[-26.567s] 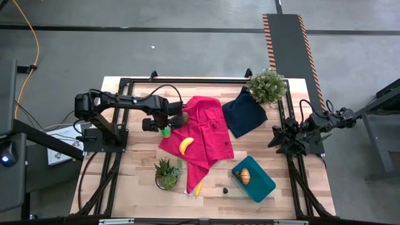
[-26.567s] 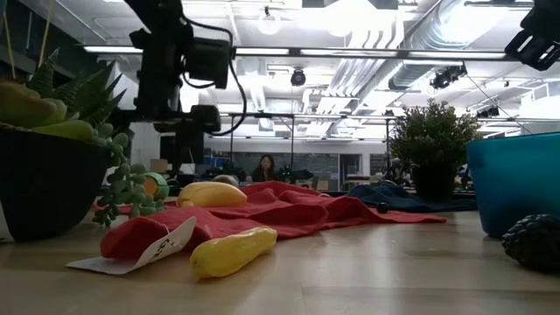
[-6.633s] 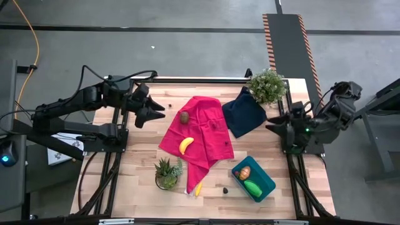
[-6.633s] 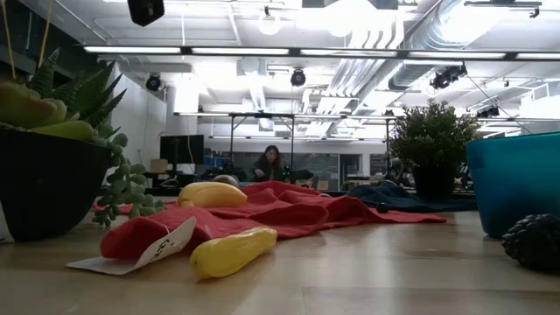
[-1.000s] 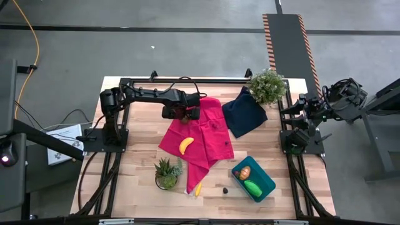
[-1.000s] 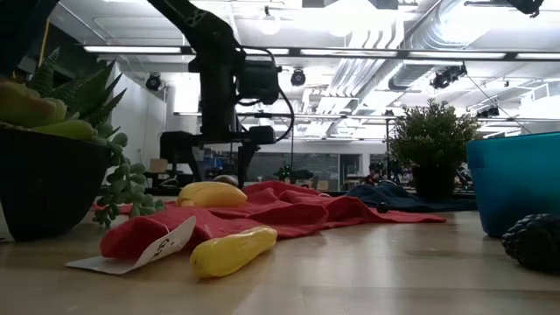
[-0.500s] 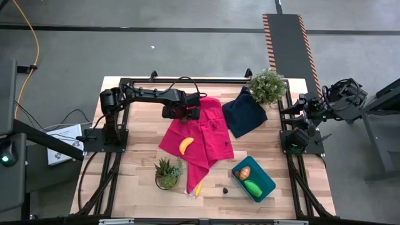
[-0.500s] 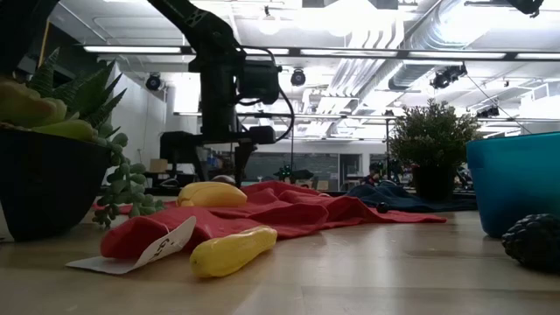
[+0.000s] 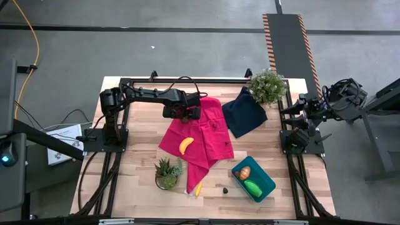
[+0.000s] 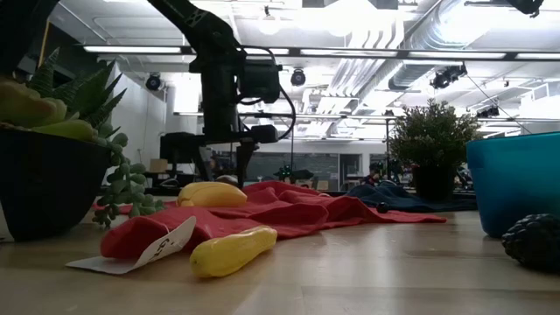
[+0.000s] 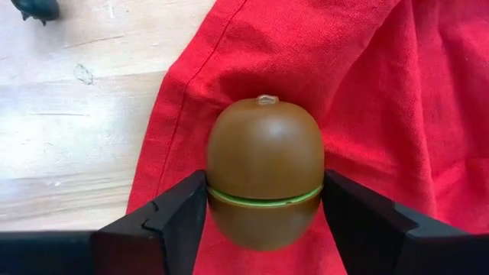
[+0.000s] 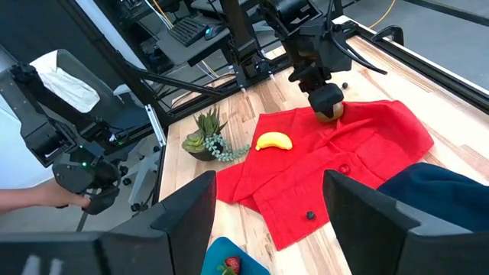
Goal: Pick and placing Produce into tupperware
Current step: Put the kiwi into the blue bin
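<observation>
Your left gripper (image 11: 263, 210) stood over the far edge of the red cloth (image 9: 206, 134), its two fingers (image 11: 179, 214) pressed against either side of the brown piece (image 11: 265, 179), an egg-shaped toy with a thin green seam around its middle; the fingers were clamped on it while it rested on the cloth, close to the cloth's hem and the bare wooden table (image 9: 134, 169). In the high view the left arm reached from the table's left edge across to that spot, and the gripper's body hid the brown piece from above.

Your right gripper (image 12: 263, 202) waited above the table's right edge, raised, with its fingers spread apart and nothing between them.

One yellow banana (image 9: 185, 145) lay near the middle of the red cloth; a yellow squash (image 9: 198, 188) lay at the cloth's near tip, beside the small potted succulent (image 9: 167, 172).

The teal tupperware (image 9: 265, 185) sat near the table's front right corner and contained the orange piece (image 9: 245, 174) and the green piece (image 9: 253, 187), lying side by side. A small dark object (image 9: 225, 188) lay on the table just left of the tub. A dark navy cloth (image 9: 244, 112) and a leafy potted plant (image 9: 267, 86) occupied the far right corner.
</observation>
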You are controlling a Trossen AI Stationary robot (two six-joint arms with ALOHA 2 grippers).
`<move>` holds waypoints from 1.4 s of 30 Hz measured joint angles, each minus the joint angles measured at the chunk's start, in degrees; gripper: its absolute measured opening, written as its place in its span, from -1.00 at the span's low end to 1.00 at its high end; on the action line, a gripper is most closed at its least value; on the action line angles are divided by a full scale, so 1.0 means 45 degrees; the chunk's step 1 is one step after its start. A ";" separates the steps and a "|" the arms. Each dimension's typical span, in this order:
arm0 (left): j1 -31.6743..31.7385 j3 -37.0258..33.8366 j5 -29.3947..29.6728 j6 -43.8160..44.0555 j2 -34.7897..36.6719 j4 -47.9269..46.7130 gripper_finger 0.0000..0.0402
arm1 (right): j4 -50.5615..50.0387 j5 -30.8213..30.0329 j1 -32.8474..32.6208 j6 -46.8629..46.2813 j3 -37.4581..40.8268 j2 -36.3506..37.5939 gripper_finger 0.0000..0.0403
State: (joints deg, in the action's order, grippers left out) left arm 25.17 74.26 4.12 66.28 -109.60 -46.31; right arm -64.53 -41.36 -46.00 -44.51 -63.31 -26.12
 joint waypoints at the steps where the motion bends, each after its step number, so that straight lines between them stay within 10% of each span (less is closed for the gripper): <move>1: 0.0000 0.0000 0.0000 0.0001 0.0000 -0.0001 0.13 | 0.0000 0.0000 -0.0001 0.0002 0.0000 -0.0001 0.15; 32: 0.0000 0.0000 -0.0151 -0.0086 0.0000 0.0308 0.15 | 0.0000 -0.0003 -0.0001 -0.0041 0.0000 -0.0001 0.15; 42: 0.0000 0.0005 -0.0151 -0.0097 0.0000 0.0293 0.48 | 0.0000 -0.0002 0.0001 -0.0039 0.0000 -0.0001 0.15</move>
State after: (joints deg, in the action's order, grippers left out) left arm 25.17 74.28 3.44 65.84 -109.60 -44.99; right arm -64.53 -41.38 -46.00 -44.69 -63.31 -26.13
